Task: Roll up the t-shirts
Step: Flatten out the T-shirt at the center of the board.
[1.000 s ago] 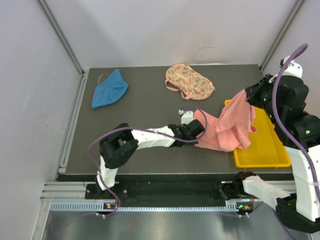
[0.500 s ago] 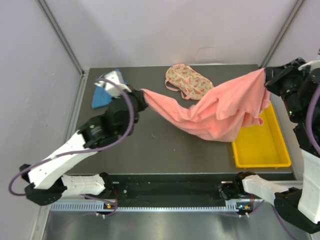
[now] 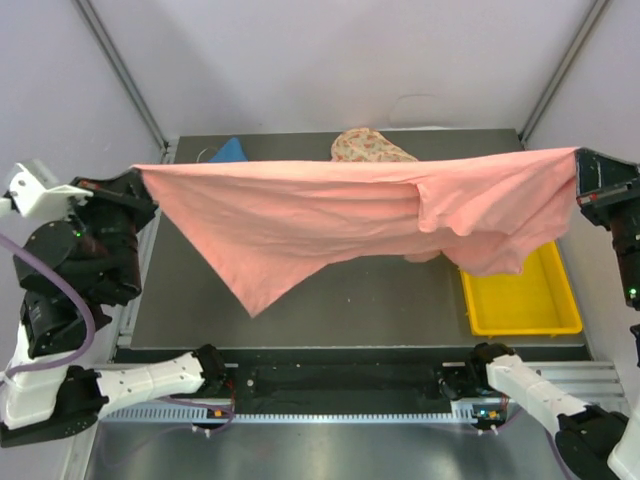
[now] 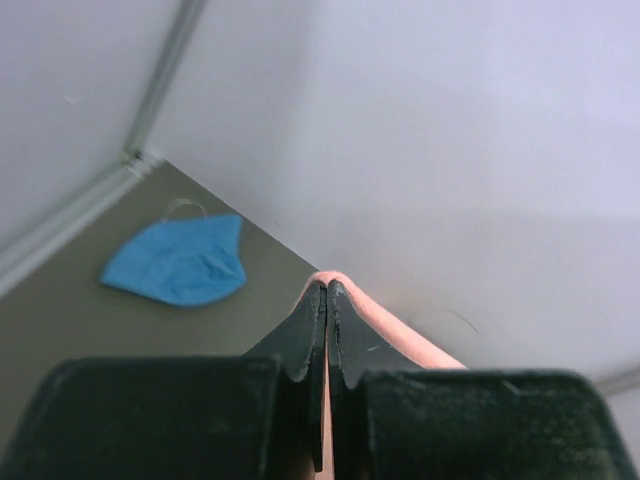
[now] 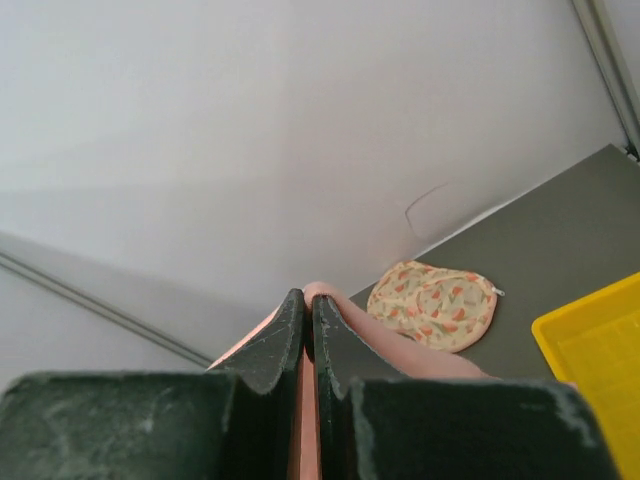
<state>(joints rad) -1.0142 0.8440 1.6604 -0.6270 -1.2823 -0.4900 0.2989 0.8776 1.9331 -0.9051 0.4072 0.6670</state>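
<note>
Half a second on, your arms are spreading far wider apart, and the salmon-pink t-shirt (image 3: 330, 215) is hanging stretched between them above the table (image 3: 350, 295), its right end drooping over the yellow tray (image 3: 530, 305). Your left gripper (image 3: 143, 176) and right gripper (image 3: 579, 166) are each clamping one edge of it. It is looking light, soft and limp, sagging to a point, so you are better off gripping corners or hems than the slack middle.
</note>
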